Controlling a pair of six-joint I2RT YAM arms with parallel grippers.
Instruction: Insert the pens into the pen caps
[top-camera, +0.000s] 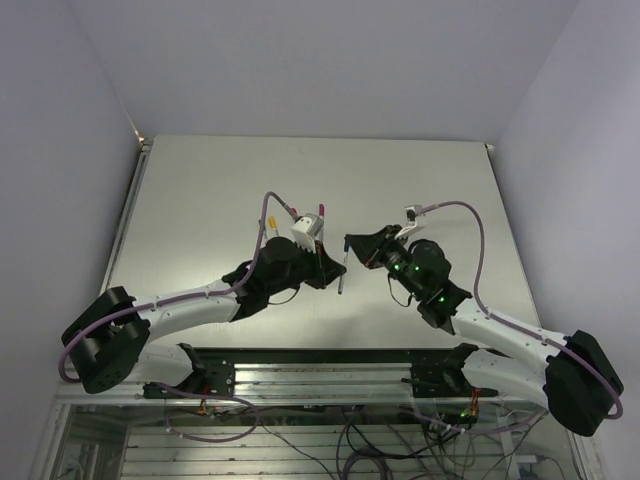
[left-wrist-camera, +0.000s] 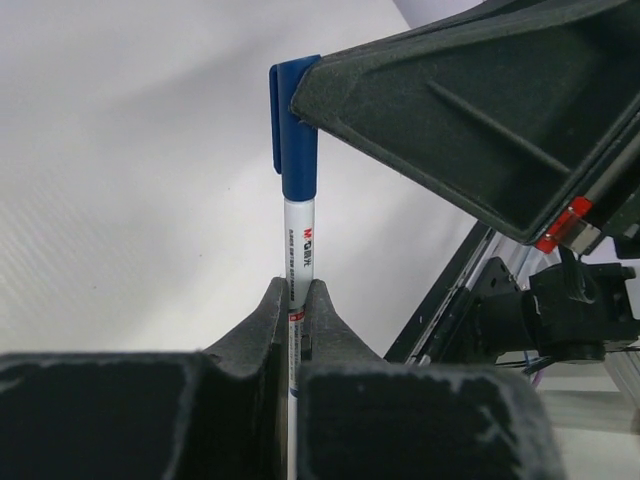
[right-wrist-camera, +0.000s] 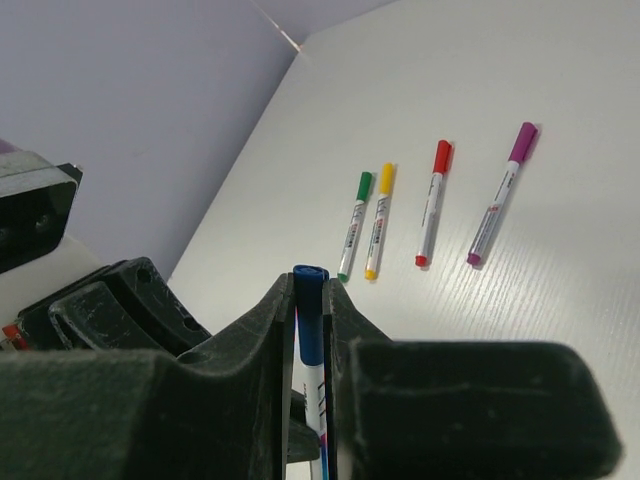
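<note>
Thin white plastic marker pen (left-wrist-camera: 299, 245), with a stubby blue plastic cap (left-wrist-camera: 297, 140) seated over its upper end. Barrel clamped in the left gripper (left-wrist-camera: 297, 300); cap pinched between the fingers of the right gripper (right-wrist-camera: 312, 295) (cap's clip shows in the left wrist view only). Both are held in the air above the pale grey table (right-wrist-camera: 560, 300).

Right wrist view alone shows 4 capped pens lying side by side on the table: green pen (right-wrist-camera: 354, 226), yellow pen (right-wrist-camera: 378, 222), red pen (right-wrist-camera: 432, 205), purple pen (right-wrist-camera: 497, 196). In the top view the left arm partly hides them.
</note>
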